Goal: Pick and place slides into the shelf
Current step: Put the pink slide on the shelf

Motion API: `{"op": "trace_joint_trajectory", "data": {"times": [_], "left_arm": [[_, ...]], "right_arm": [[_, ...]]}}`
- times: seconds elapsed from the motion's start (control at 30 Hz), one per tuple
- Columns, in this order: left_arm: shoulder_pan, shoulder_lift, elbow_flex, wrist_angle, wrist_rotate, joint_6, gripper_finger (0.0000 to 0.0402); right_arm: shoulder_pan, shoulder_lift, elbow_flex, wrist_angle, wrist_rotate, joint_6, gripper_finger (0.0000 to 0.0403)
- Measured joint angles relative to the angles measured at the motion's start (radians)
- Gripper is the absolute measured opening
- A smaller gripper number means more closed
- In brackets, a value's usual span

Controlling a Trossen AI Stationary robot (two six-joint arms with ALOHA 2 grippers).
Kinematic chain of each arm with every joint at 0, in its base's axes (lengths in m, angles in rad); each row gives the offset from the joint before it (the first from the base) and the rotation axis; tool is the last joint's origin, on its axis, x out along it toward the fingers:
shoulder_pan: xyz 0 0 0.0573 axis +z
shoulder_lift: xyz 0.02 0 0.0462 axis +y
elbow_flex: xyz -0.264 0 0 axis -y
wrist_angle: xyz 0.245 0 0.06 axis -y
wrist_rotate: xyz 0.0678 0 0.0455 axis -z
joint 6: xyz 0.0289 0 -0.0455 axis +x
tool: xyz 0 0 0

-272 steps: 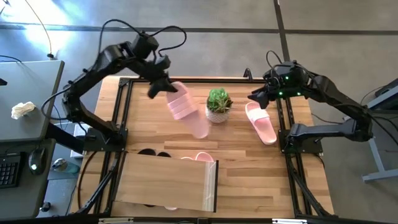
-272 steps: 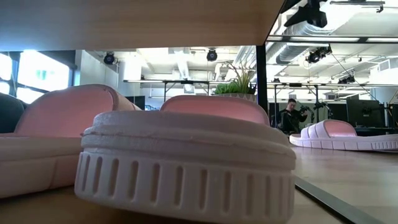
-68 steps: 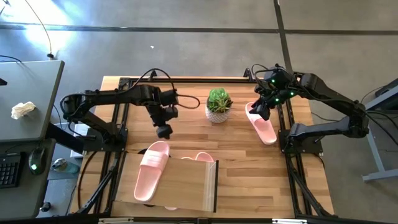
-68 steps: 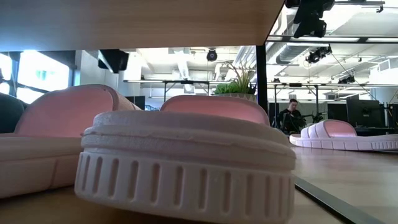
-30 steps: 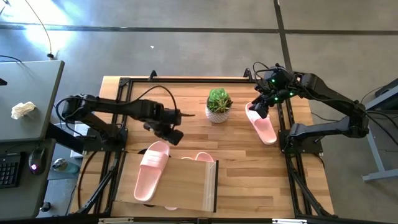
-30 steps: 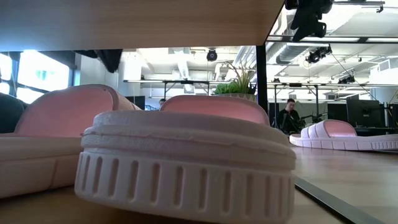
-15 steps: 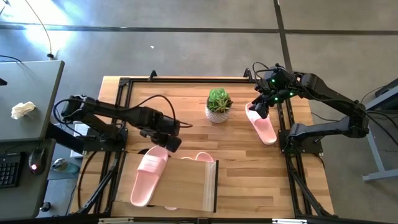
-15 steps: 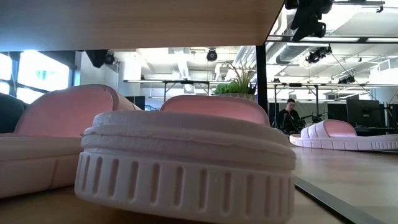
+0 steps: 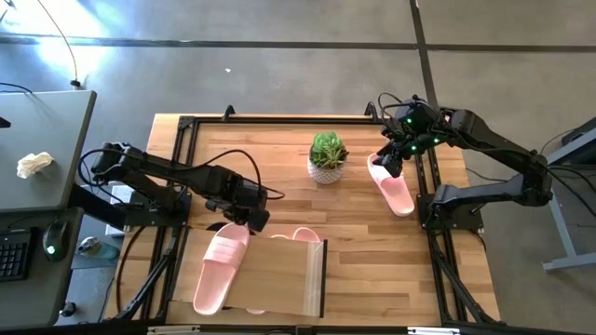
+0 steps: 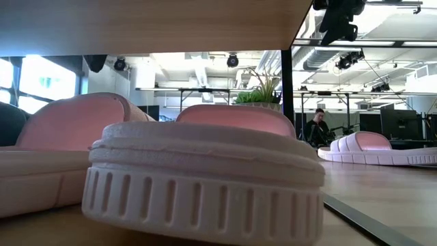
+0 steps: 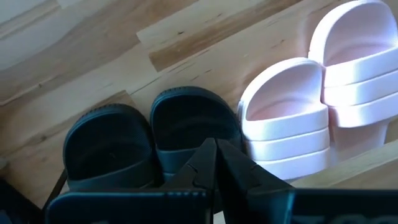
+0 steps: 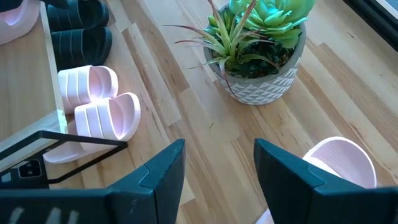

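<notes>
Grey concrete floor (image 9: 298, 65) surrounds my worktable (image 9: 279, 154), a black-framed top of light wood planks. Off its left side stands a grey desk (image 9: 42, 158) with a crumpled white cloth (image 9: 35, 164) on it. Through the low view I see a bright hall with ceiling ducts and a person (image 10: 317, 128) seated far back.

My left gripper (image 9: 253, 220) sits low at the back edge of the shelf (image 9: 279, 279), its fingers (image 11: 214, 168) pressed together on nothing, the tip touching or just behind the toe of a pink slide on the shelf top (image 9: 220, 270), which lies slanted towards the left corner. Under the panel, two black slides (image 11: 152, 143) stand side by side, and next to them two pink slides (image 11: 317, 106).

At the table's middle, near the back, stands the potted plant (image 9: 327, 156).

To the right, my right gripper (image 9: 391, 160) hovers with fingers (image 12: 155, 177) spread apart, empty, just over the toe end of the last pink slide (image 9: 395, 189), which lies on the planks near the right rail.
</notes>
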Motion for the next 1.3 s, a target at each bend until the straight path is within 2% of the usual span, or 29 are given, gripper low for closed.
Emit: {"op": "trace_joint_trajectory", "data": {"times": [0.3, 0.47, 0.63, 0.87, 1.0, 1.17, 1.3], "left_arm": [[-0.007, 0.0, 0.0, 0.001, -0.009, -0.02, 0.0], [0.004, 0.0, 0.0, 0.002, -0.036, 0.07, 0.0], [0.053, 0.0, 0.0, 0.014, -0.04, 0.187, 0.0001], [0.166, 0.0, 0.0, 0.098, -0.04, 0.38, 0.0001], [0.228, 0.0, 0.0, 0.193, -0.028, 0.497, 0.0001], [0.297, 0.0, 0.0, 0.358, 0.111, 0.629, 0.0001], [0.338, 0.0, 0.0, 0.505, 0.257, 0.724, 0.0001]], "right_arm": [[0.0, 0.0, 0.0, 0.0, -0.003, -0.01, 0.0181], [0.0, 0.0, 0.0, -0.012, -0.039, -0.118, 0.0181], [0.0, 0.0, 0.0, -0.099, -0.02, -0.24, 0.0181], [0.0, 0.0, 0.0, -0.254, 0.135, -0.192, 0.0181], [0.008, -0.007, -0.041, -0.256, 0.221, -0.149, 0.0181], [0.05, -0.036, -0.249, -0.112, 0.336, -0.106, 0.0181], [0.077, -0.039, -0.409, 0.003, 0.51, -0.048, 0.0181]]}}
